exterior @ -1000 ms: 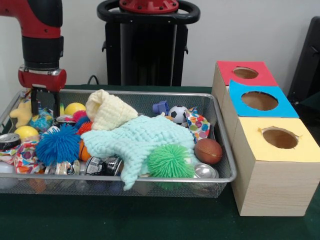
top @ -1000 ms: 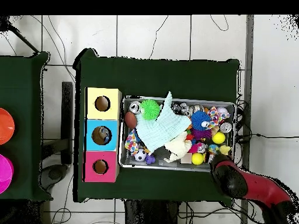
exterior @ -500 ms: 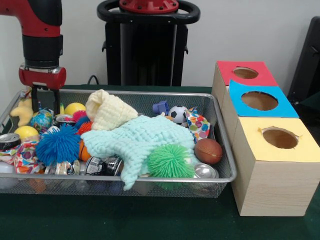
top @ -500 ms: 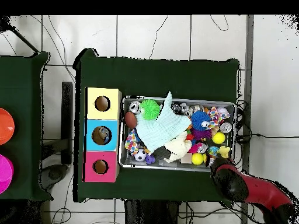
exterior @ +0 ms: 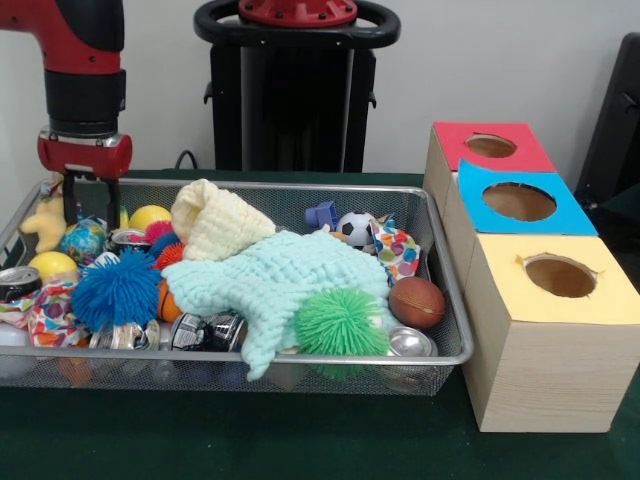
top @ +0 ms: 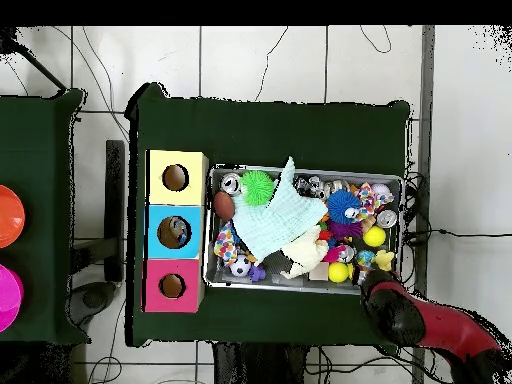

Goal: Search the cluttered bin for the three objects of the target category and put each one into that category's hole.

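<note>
Red and black arm upright, end effector (exterior: pixel 90 200) pointing down, fingers parted, empty.

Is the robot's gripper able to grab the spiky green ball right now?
Not right now. The spiky green ball sits on top of the pale green cloth with nothing covering it. But the gripper hangs over the opposite end of the bin, so the arm must travel across first.
</note>
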